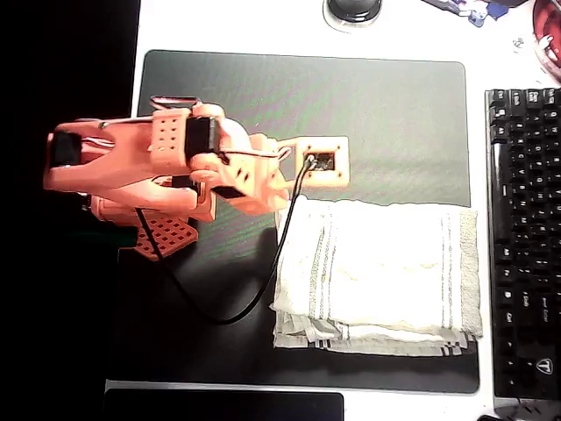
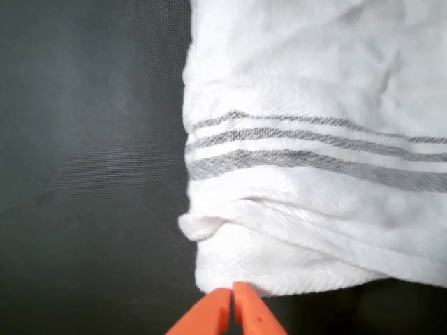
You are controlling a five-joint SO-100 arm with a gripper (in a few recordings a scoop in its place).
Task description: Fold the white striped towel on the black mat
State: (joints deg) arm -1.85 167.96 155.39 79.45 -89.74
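From overhead I see the towel (image 1: pixel 377 276) folded into a layered rectangle on the lower right part of the mat (image 1: pixel 386 123). Its long axis runs left to right in that view, with stripe bands crossing it near both short ends. The right short end reaches close to the mat's right edge, just beside the keyboard (image 1: pixel 524 237) on the white counter (image 1: pixel 263 26). The lower long side shows stacked layers slightly offset, near the mat's bottom edge but inside it. The mat's whole upper half is bare, and so is a strip left of the towel, crossed by a black cable (image 1: pixel 232 311).

My orange arm (image 1: pixel 158 167) reaches in from the left, with its wrist camera housing (image 1: pixel 322 162) just above the towel's upper left corner.

In the wrist view the end effector (image 2: pixel 232 296) sits at the bottom edge, its two orange tips pressed together with no gap that I can see and no cloth between them. The tips meet right at the towel's (image 2: pixel 314 174) near hem; I cannot tell whether they touch it. A small bunched fold sticks out at the towel's left edge, and bare mat (image 2: pixel 91 167) lies open to the left of it.
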